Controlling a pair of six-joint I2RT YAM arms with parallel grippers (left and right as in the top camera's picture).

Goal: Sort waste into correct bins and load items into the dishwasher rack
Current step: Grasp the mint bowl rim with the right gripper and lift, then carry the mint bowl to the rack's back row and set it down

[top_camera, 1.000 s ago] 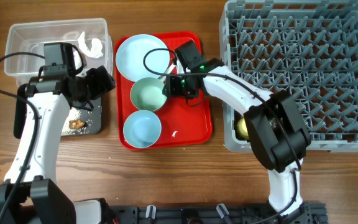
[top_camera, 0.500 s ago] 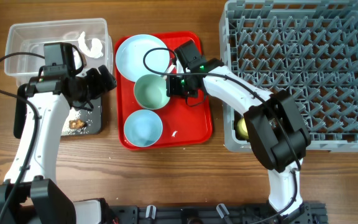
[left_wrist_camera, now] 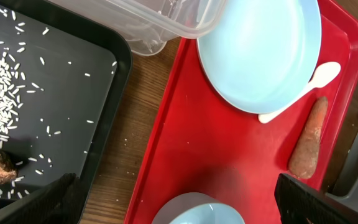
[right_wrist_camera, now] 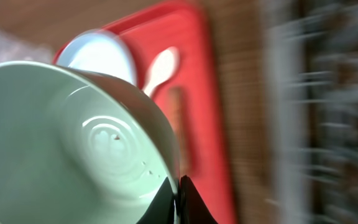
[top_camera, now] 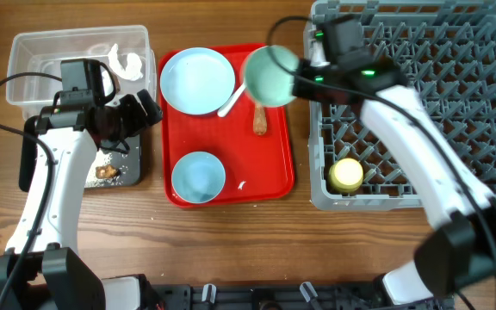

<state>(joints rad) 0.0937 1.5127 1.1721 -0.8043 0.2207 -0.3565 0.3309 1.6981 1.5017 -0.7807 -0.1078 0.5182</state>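
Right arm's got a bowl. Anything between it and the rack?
Nothing visible. The right gripper holds the bowl in the air just beside the rack's left wall. A yellow cup sits in the rack's near-left corner, off to the side.

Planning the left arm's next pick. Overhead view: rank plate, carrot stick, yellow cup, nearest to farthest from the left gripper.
1. Plate, tray's upper left, beside the left gripper.
2. Carrot stick, tray's right side.
3. Yellow cup, in the rack, far right.

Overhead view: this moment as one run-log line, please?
right end effector: shut on bowl above tray edge | left end effector: open near black bin | cup in rack
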